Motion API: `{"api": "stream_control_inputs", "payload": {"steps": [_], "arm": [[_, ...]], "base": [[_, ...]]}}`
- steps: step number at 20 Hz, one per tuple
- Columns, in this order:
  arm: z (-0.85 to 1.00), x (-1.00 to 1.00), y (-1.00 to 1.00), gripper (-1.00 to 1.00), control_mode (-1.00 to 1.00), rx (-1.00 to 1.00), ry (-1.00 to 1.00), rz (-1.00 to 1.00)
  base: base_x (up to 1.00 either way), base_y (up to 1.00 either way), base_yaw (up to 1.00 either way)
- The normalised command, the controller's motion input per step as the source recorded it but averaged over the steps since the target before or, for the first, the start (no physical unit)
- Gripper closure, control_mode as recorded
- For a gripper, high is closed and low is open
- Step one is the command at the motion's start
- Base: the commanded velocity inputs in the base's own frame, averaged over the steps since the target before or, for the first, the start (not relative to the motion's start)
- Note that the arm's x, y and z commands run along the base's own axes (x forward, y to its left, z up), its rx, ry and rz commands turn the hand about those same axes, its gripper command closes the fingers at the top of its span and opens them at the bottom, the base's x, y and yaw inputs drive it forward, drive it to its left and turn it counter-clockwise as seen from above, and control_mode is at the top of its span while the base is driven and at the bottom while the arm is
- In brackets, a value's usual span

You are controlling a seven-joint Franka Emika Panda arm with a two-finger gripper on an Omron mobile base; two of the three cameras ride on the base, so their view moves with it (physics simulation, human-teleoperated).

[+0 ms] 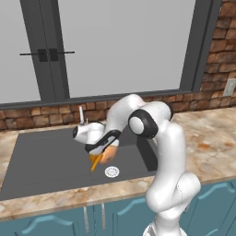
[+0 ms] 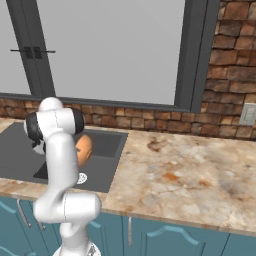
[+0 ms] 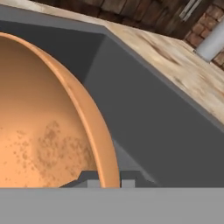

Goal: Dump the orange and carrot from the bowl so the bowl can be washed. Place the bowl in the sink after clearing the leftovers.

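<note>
Brick-walled kitchen, marbled counter [image 2: 190, 170]: the round orange-tan bowl [image 3: 52, 122] hangs tipped over the dark grey recessed sink [image 1: 46, 159].
The fingers [image 3: 105, 181] pinch the bowl's rim, its peach inside on edge; a slender orange carrot [image 1: 96, 162] slips out beneath, just above the basin floor near the silver drain [image 1: 112, 171].

- A speckled tan stone countertop [image 2: 190, 175] runs along the front and right.
- A red-brown brick wall [image 2: 230, 75] rises behind it.
- A large dark-framed window [image 1: 124, 46] sits above the brick.
- Teal cabinet doors [image 2: 170, 240] with silver handles [image 2: 130, 231] hang below.
- A pale wall outlet [image 2: 247, 114] sits on the brick.
</note>
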Motion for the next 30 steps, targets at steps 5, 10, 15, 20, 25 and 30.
{"api": "stream_control_inputs", "payload": {"steps": [5, 10, 15, 20, 25, 30], "arm": [[0.00, 0.00, -0.47, 1.00, -1.00, 0.38, 0.11, -0.06], [-0.02, -0.02, -0.52, 1.00, -1.00, 0.37, 0.14, -0.04], [-0.17, -0.03, -0.58, 1.00, -1.00, 0.37, 0.07, -0.01], [-0.45, -0.12, -0.35, 1.00, -1.00, 0.33, 0.01, -0.03], [-0.72, -0.22, -0.21, 1.00, -1.00, 0.17, 0.02, -0.02], [-0.05, 0.00, 0.00, -1.00, -1.00, -0.01, 0.00, 0.00]], "base": [[0.00, 0.00, 0.00], [0.00, 0.00, 0.00], [0.00, 0.00, 0.00], [0.00, 0.00, 0.00], [0.00, 0.00, 0.00], [0.00, 0.00, 0.00]]}}
